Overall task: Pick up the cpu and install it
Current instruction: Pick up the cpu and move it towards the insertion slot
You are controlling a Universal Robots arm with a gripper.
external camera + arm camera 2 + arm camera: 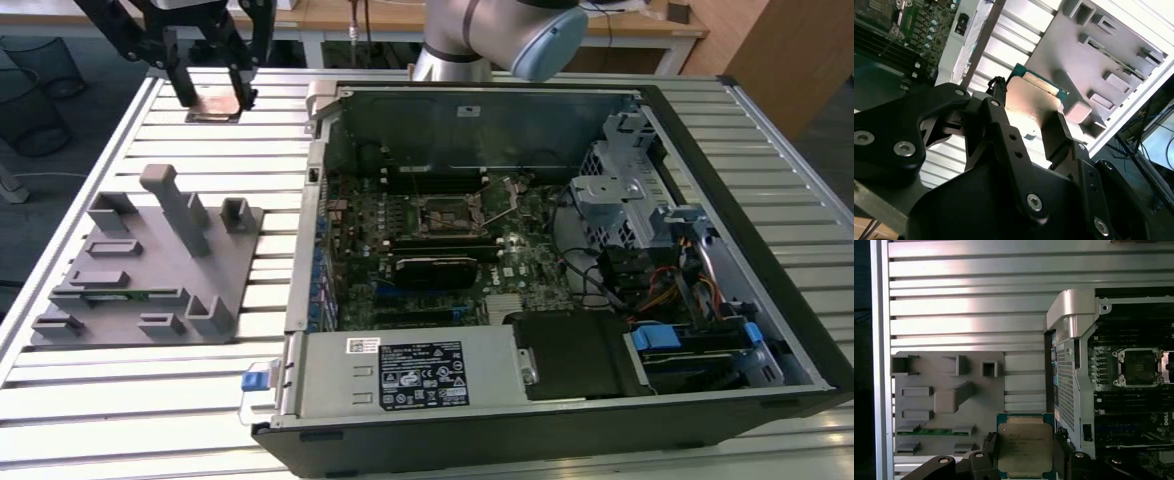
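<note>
- Gripper [1026,456]: the fingers [990,449] are closed to the chip's width. They clamp two opposite edges of the cpu [1025,449], so the chip spans the gap between them.
- The cpu lies flat, with its metal top facing the first wrist view. In the second wrist view its green rim [1038,80] projects past the fingertips.
- In the exterior view the gripper [214,98] and cpu [214,107] sit over the far corner of the slatted table [147,400], on the exterior view's left. The chip is well clear of the slats.
- The grey holder block [154,260] lies nearby on the table, apart from the chip.
- The open computer case [534,440] stands beside the block.
- The motherboard socket [443,212] is well apart from the fingers, toward the exterior view's right, beyond the case wall.
</note>
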